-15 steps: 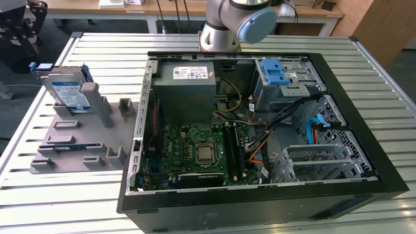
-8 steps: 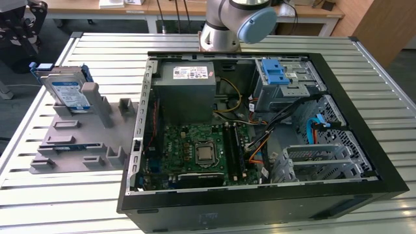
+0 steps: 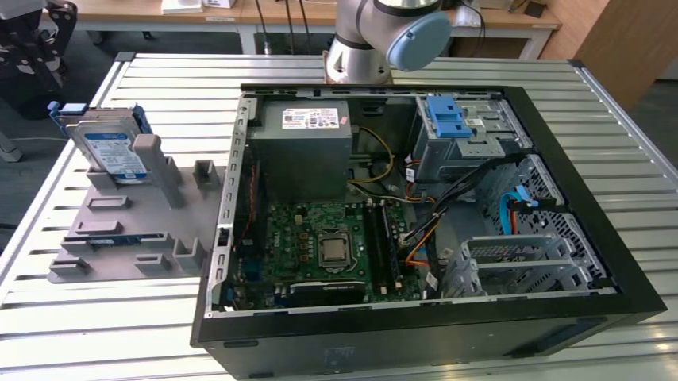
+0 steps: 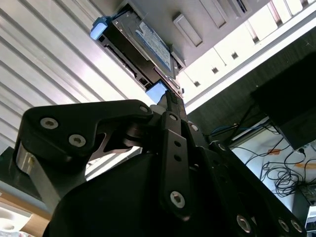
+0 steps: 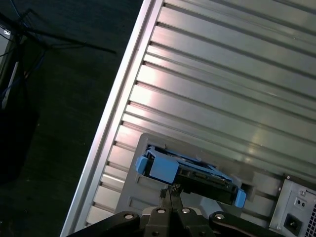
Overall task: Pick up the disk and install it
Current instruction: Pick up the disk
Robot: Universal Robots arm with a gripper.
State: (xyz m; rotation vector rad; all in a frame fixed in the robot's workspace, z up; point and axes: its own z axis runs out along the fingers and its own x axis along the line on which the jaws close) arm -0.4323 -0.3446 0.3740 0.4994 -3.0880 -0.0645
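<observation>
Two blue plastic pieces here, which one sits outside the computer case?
The disk, standing in the grey holder beside the case; the blue latch bracket is inside it.

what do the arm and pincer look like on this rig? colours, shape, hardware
Arm: silver-grey tubular body with a round pale blue joint cap in the exterior view. Pincer, in both wrist views: matte black, built of flat linkage bars that narrow to slim tips, dotted with round silver screw heads.
</observation>
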